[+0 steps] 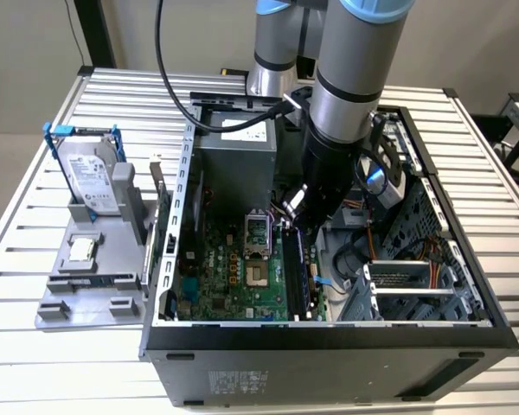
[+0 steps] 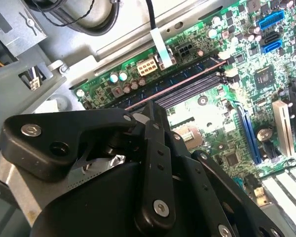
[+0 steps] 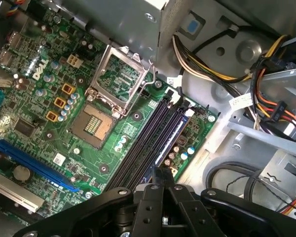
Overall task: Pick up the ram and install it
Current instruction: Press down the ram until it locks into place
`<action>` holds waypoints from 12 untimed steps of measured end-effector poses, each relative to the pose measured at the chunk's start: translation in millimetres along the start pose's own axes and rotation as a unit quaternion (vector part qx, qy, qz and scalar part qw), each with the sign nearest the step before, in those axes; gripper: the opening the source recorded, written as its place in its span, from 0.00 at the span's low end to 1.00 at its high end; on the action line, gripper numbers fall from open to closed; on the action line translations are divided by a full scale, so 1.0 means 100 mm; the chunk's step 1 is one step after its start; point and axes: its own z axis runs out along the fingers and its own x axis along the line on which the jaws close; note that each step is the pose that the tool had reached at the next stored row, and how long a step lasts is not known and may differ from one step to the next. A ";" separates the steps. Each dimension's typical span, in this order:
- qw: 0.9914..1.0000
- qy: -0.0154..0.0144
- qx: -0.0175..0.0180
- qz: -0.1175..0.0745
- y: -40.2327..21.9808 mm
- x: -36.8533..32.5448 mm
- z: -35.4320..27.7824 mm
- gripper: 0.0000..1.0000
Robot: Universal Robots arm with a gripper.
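Tool, first wrist view: drawn narrow, tips brought together with nothing visible between them. It stands at the near end of the bank of black memory slots. In the second wrist view the tool sits low over the same bank.

The ram lies along the outermost slot, the one nearest the board's edge. It runs the slot's full length and is parallel to its empty neighbours. It is not in the tool's grip. Whether the tips bear on its top edge, or only stand just above it, I cannot tell.

Judgement — the pick-up and carry are done and the stick is in its slot. What is left is the seating, and I cannot make out whether the end latches have closed or the stick is fully down.

Beside the slots on the motherboard, the processor socket stands open and bare, its metal frame lifted.

Exterior view: the arm reaches down into the open computer case, with the tool at the far end of the ram.

Farther off, toward the exterior view's left, a grey holder rests on the slatted surface. It carries the hard drive in its blue frame and a small square chip — both well apart from the tool.
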 end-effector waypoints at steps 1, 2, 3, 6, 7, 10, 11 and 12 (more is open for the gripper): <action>1.000 0.000 0.000 0.000 0.000 0.000 0.000 0.00; 1.000 0.000 0.000 0.000 0.000 0.000 0.000 0.00; 1.000 0.000 0.000 -0.002 0.000 0.000 0.000 0.00; 1.000 0.000 0.001 -0.012 -0.001 0.000 -0.001 0.00; 1.000 0.000 0.001 -0.018 0.000 0.000 0.000 0.00; 0.999 -0.001 0.002 -0.043 0.000 0.000 0.000 0.00; 0.999 -0.001 0.002 -0.052 0.000 0.000 0.000 0.00; 0.998 -0.001 0.002 -0.061 0.000 0.000 0.000 0.00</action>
